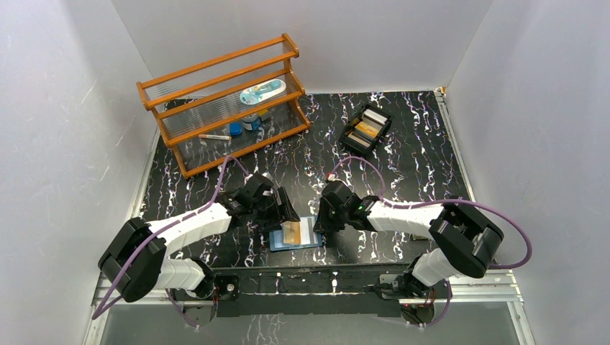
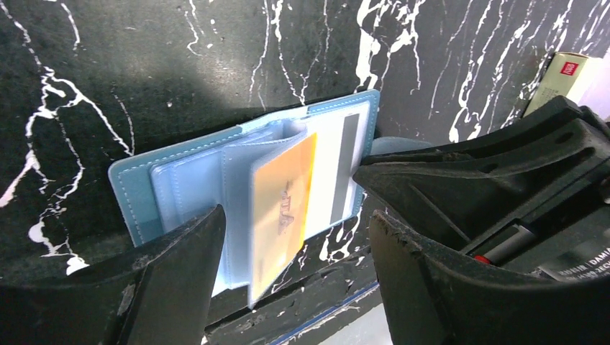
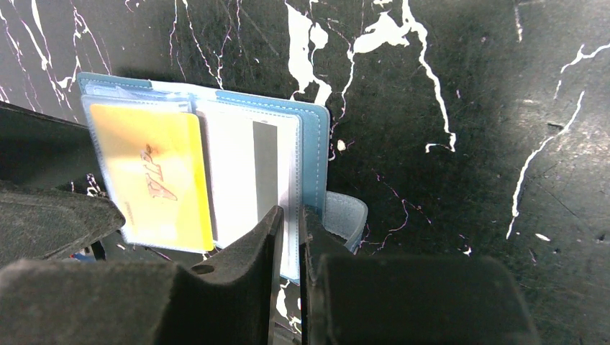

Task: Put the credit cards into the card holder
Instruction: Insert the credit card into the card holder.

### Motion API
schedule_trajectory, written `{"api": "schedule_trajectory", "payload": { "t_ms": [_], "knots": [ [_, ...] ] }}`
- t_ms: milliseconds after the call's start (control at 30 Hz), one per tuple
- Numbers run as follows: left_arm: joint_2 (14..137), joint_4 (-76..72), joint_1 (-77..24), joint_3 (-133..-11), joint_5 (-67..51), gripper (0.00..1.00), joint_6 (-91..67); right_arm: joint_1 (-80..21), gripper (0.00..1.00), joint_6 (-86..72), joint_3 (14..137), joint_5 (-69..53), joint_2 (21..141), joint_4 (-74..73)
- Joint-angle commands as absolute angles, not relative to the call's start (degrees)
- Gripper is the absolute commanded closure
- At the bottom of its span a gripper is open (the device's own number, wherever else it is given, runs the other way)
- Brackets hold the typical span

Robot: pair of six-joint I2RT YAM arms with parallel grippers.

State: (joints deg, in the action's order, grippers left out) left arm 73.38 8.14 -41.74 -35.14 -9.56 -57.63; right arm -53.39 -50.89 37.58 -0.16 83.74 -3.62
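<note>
Blue card holder (image 2: 137, 190) lies open on the tabletop (image 2: 180, 72). Its sleeved orange card (image 2: 284, 194) tilts up between the spread left fingers (image 2: 180, 266). The right fingers (image 3: 244, 273), pressed almost together, sit at the edge beside the striped white card (image 3: 237, 180).

Open blue card holder (image 3: 316, 129), orange card (image 3: 155, 180) beside white card (image 3: 234, 180), sleeve edge pinched in right hand (image 3: 302, 219)

Orange card (image 3: 155, 176) in open card holder (image 3: 314, 144)
</note>
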Motion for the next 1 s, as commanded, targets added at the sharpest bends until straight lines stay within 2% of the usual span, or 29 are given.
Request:
{"api": "schedule_trajectory", "payload": {
  "t_ms": [0,600,833,967],
  "knots": [
    [71.34,5.23,-41.48,-34.18,-12.11,0.28,-58.27,-54.35,0.78,-51.52,35.95,-0.18,84.35,-2.62],
    [70.84,1.47,-41.48,-34.29,-14.31,0.29,-59.09,-54.74,0.79,-51.94,35.80,0.40,83.48,-2.87],
    [70.55,2.29,-41.44,-33.76,-13.33,0.36,-58.81,-54.68,0.78,-52.10,36.64,2.38,80.97,-6.10],
    [70.02,8.17,-41.48,-35.75,-10.02,0.40,-57.61,-54.75,0.77,-52.16,38.46,4.30,76.70,-9.96]
  ]
}}
